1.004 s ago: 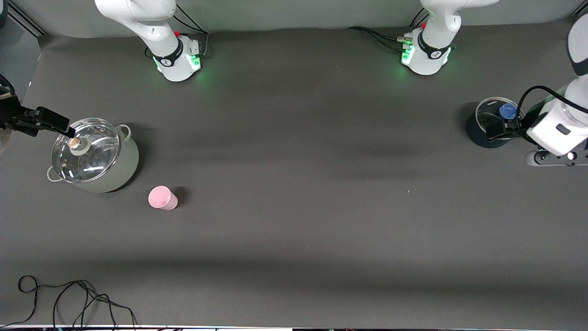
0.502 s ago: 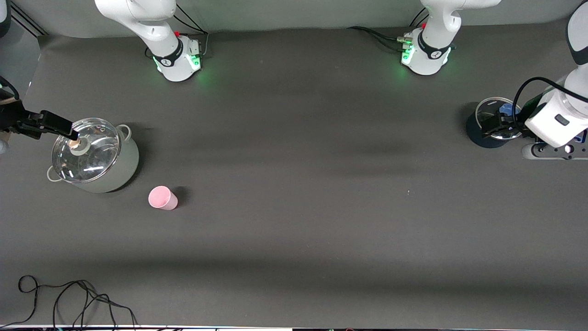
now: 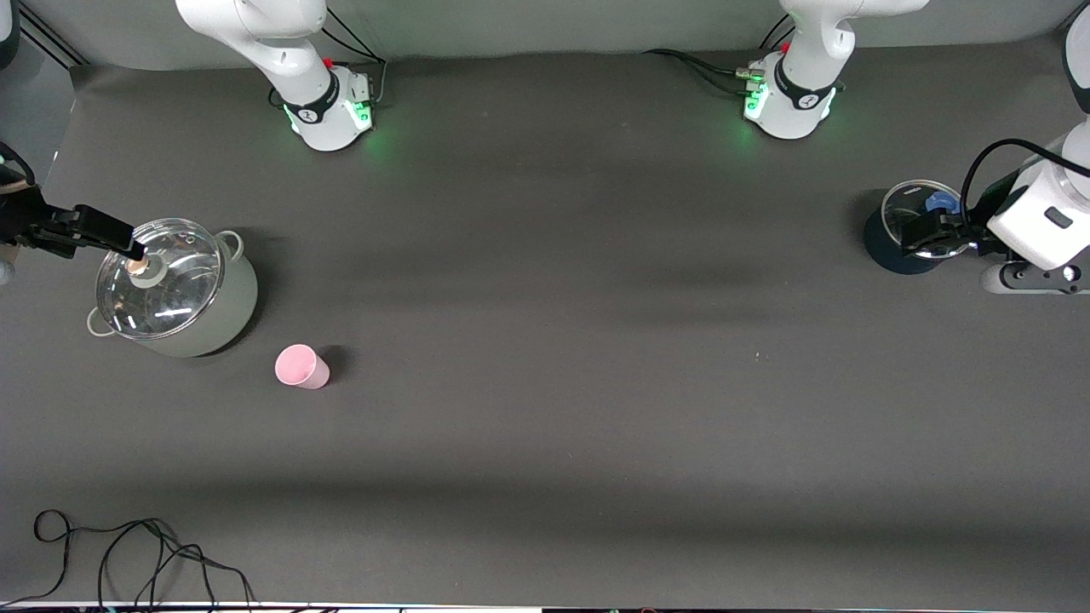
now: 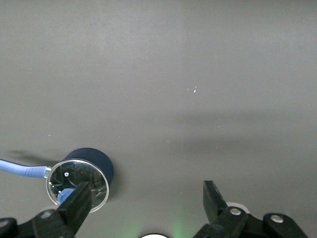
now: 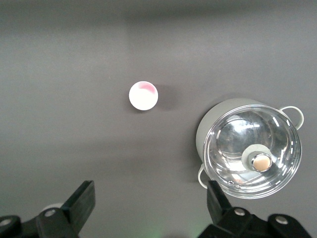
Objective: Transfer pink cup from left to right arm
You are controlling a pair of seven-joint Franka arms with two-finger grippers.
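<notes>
Front view: upright pink cup (image 3: pixel 300 367) beside lidded grey pot (image 3: pixel 183 294); both hands (image 4: pixel 143 198) (image 5: pixel 148 198) spread, idle.

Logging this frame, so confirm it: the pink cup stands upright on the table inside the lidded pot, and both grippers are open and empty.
Wrong on one count: the pink cup is not inside the pot. It stands on the table beside it, apart and nearer the front camera, as the front view shows. The rest holds: left gripper and right gripper are open and empty.

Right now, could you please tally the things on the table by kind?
Pots with glass lids: 2, grey pot and dark blue pot
Cups: 1, pink cup
Loose cables: 1, black cable
Total: 4
</notes>
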